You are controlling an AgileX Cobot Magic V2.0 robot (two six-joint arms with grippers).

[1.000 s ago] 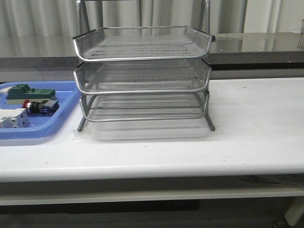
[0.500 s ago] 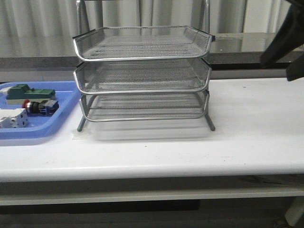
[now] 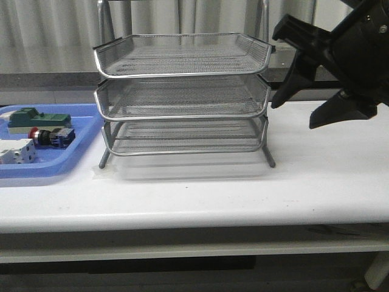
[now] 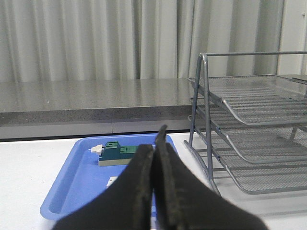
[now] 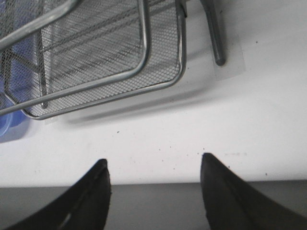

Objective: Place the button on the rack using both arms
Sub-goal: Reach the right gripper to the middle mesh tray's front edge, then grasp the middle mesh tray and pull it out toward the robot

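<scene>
The button (image 3: 50, 137), with a red head and a black-and-blue body, lies on its side in the blue tray (image 3: 82, 143) at the left. The three-tier wire-mesh rack (image 3: 182, 91) stands mid-table and is empty. My right gripper (image 3: 298, 114) is open and empty, hanging above the table just right of the rack. In the right wrist view it (image 5: 153, 163) is over the table's front edge, with the rack's lower tray (image 5: 120, 62) ahead. My left gripper (image 4: 156, 143) is shut and empty, facing the blue tray (image 4: 72, 182). Its fingers hide the button there.
A green block (image 3: 36, 117) and a white breaker block (image 3: 15, 151) share the blue tray with the button. The green block (image 4: 120, 153) also shows in the left wrist view, with the rack (image 4: 249, 143) beside the tray. A grey counter runs behind the table.
My right arm has come into the front view from the upper right, moving left and down to the rack's right side with jaws open. Nothing on the table has moved.
</scene>
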